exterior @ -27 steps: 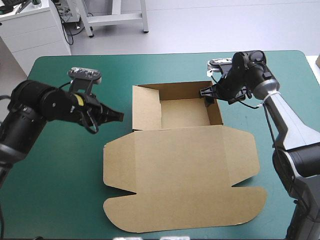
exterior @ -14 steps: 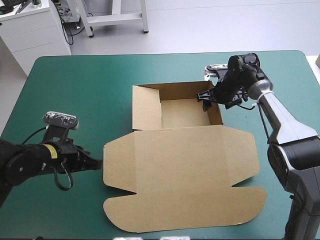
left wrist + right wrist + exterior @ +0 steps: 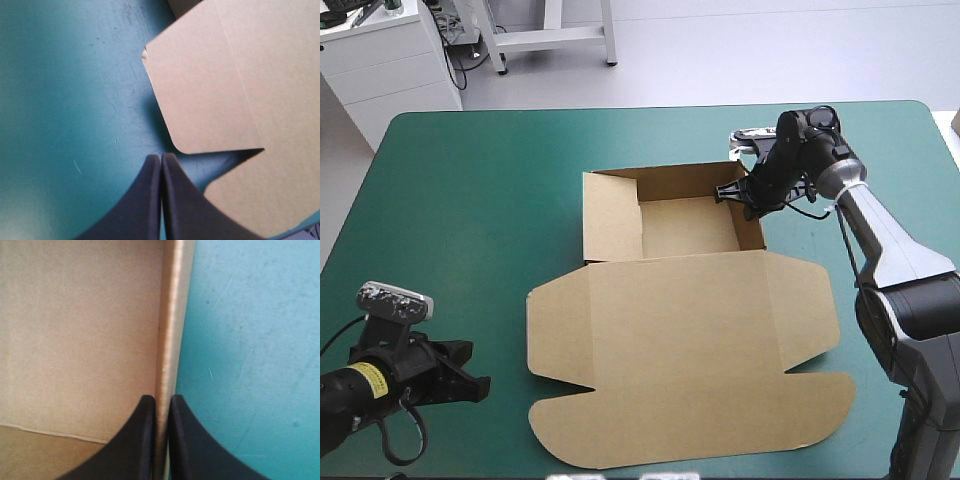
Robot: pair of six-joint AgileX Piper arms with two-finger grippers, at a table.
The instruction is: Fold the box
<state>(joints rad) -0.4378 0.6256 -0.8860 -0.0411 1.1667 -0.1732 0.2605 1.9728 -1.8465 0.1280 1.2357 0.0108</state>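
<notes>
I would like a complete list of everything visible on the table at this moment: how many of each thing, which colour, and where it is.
box: one, brown, middle of the table; tray part with raised walls toward the far edge, lid lying flat toward the near edge.
table: one, teal-green cover, under everything.
left gripper: one, black fingers, shut on nothing, over bare cover near the near left corner, apart from the lid's left flap.
right gripper: one, black fingers, shut on the box's right wall, near the tray's far right corner.
</notes>
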